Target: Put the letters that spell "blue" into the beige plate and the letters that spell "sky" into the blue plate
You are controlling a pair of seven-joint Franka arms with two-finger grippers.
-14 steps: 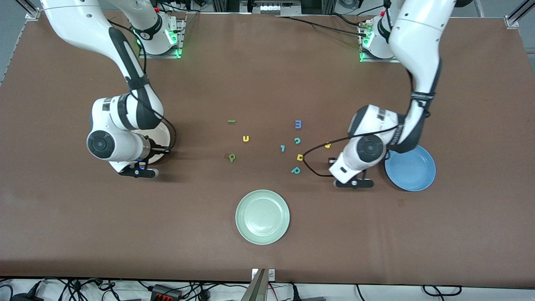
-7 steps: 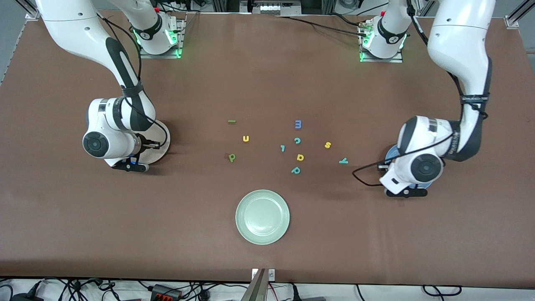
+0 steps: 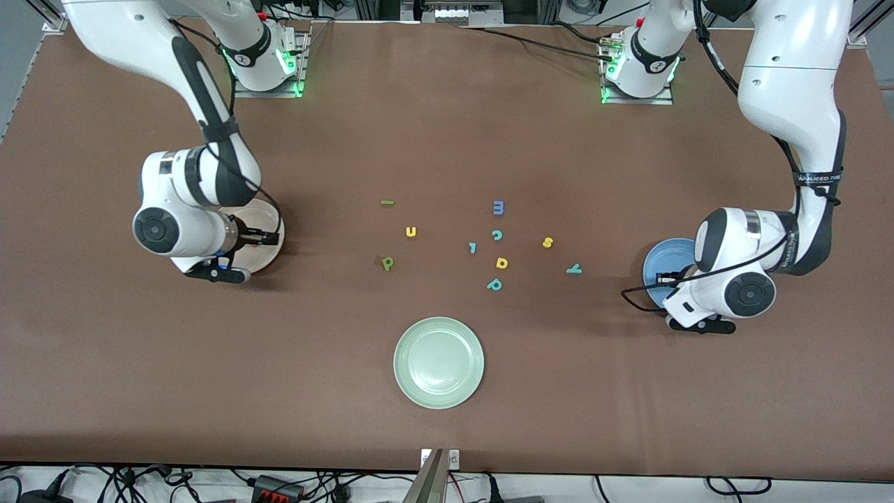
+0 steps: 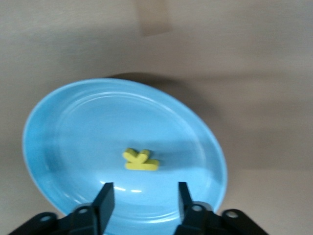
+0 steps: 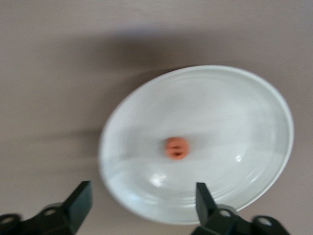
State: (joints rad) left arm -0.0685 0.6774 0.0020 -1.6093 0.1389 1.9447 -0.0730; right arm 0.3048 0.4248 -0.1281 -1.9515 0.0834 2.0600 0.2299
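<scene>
Two of twelve letters placed: yellow foam k (image 4: 140, 160) lies flat in the round bright blue plate (image 3: 660, 260), long axis roughly across my left gripper (image 4: 142, 201), whose fingers are spread and empty over it. Orange foam e (image 5: 176, 148) sits mid round beige plate (image 3: 272, 237); right gripper (image 5: 143, 204) fingers wide, empty. Left on the bench, near the pale green plate (image 3: 438, 362): yellow s (image 3: 547, 242), teal y (image 3: 573, 269), yellow u (image 3: 411, 232), green bar l (image 3: 387, 203), dark green b (image 3: 387, 263), and five more.

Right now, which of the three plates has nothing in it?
The pale green plate, nearest the front camera, is bare. The blue plate holds the yellow k, and the beige plate holds the orange e.
</scene>
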